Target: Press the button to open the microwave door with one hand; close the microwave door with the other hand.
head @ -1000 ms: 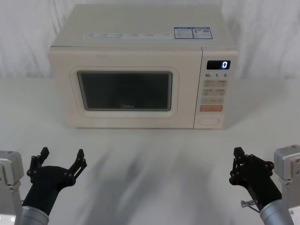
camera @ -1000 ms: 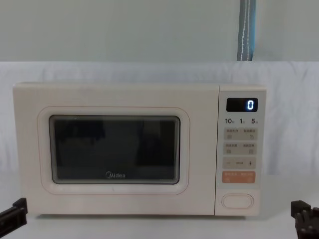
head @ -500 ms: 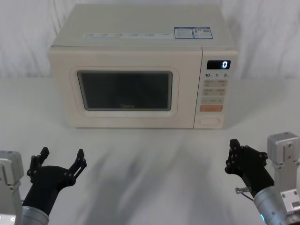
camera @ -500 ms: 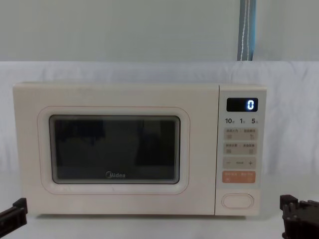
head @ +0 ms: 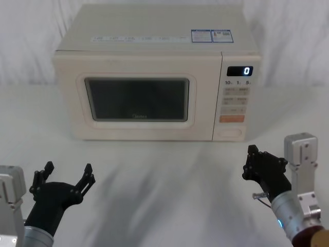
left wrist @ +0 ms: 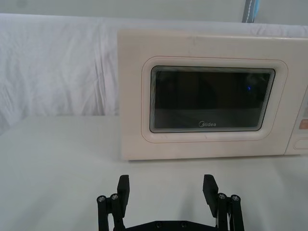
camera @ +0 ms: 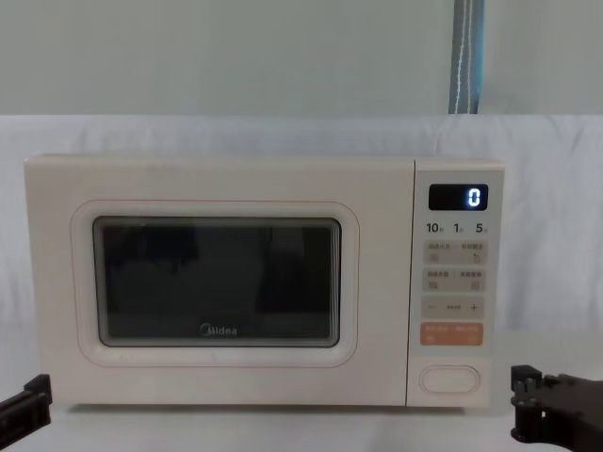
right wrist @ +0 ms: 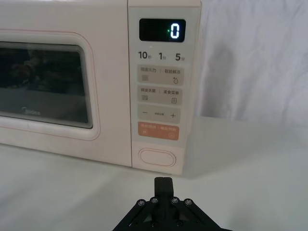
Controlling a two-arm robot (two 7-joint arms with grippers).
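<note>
The microwave door (head: 139, 100) (camera: 217, 282) (left wrist: 211, 98) is flush with the oven's front, its dark window marked "Midea". The oval cream button (head: 230, 133) (camera: 449, 379) (right wrist: 157, 157) sits at the bottom of the control panel, under the orange key. My right gripper (head: 250, 162) (right wrist: 163, 182) is shut, its fingers together, hovering above the table a short way in front of the button and slightly right of it. My left gripper (head: 67, 172) (left wrist: 167, 187) stands open near the table's front left, facing the door from a distance.
The microwave (head: 154, 31) stands on a white cloth-covered table (head: 164, 170), with a white draped backdrop behind. The display (camera: 459, 198) reads 0. A grey-blue pole (camera: 467, 56) rises behind the oven on the right.
My right gripper has moved left and forward toward the control panel. The left gripper and the door have not moved.
</note>
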